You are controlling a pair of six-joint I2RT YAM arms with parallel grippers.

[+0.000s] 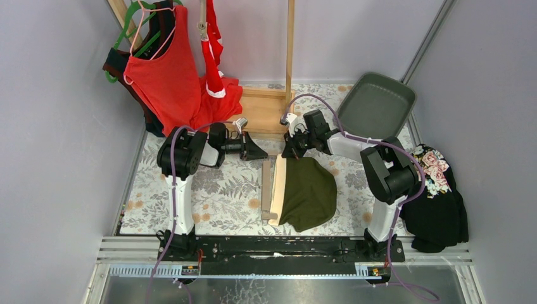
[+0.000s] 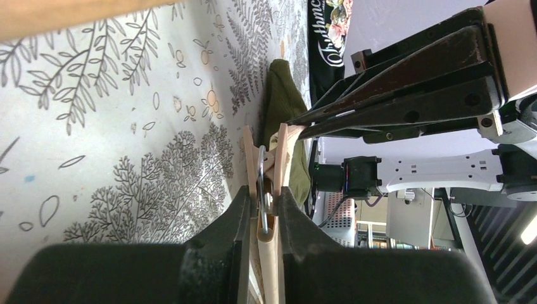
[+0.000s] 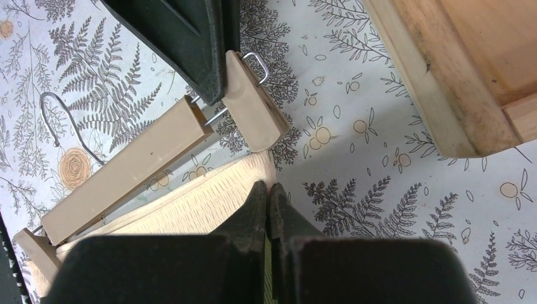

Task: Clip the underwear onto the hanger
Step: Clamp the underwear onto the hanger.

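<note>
olive briefs (image 1: 310, 193) lie flat on the table (image 1: 215, 196) just ahead of our bases, cream waistband (image 3: 190, 209) turned toward the hanger (image 3: 126, 168) beside them. a little farther, our right gripper (image 3: 267, 190) is pinched shut on the waistband's corner to feed it in, while our left gripper (image 2: 263, 196) squeezes the clip (image 3: 253, 107) so its mouth gapes to receive it. farthest back, red briefs (image 1: 214, 44) hang up high, apparently already clipped.

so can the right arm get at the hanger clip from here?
Likely yes: the right gripper, pinching the cream waistband, sits just short of the clip held by the left gripper; nothing between.
</note>
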